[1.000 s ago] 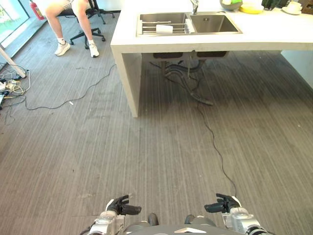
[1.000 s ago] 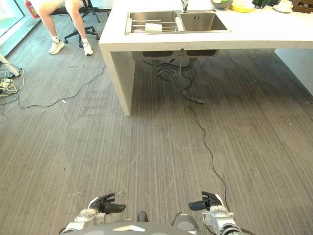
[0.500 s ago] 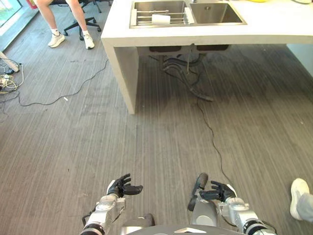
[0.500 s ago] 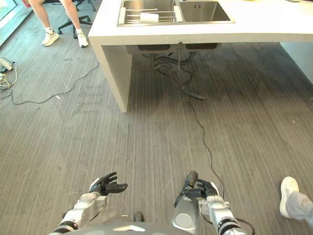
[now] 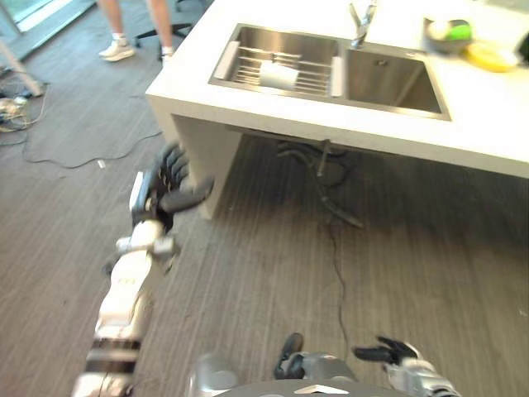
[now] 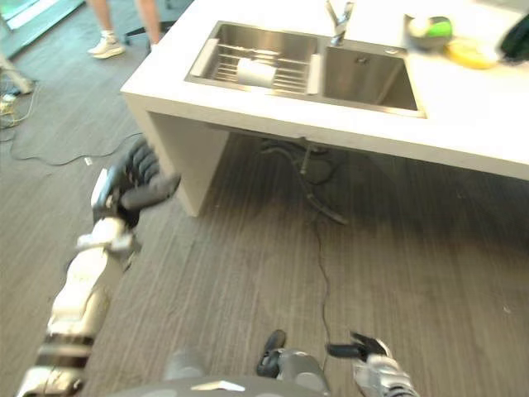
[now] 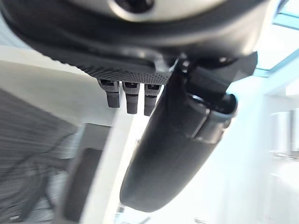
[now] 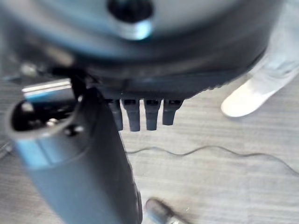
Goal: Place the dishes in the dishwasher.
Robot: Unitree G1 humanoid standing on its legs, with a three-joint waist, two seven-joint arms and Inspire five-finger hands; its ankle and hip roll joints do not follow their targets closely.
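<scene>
Reaching up, left hand (image 5: 169, 186) loose-fingered and empty, right hand (image 5: 395, 354) relaxed low; it could clip the counter (image 5: 331, 116) edge nearing the sink (image 5: 331, 70)

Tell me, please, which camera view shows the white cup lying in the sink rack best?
The left eye view: the white cup lies on its side on the wire rack of the left sink basin, unobstructed. The right eye view shows the same cup from slightly aside. The left wrist view catches the counter's edge, not the cup.
</scene>
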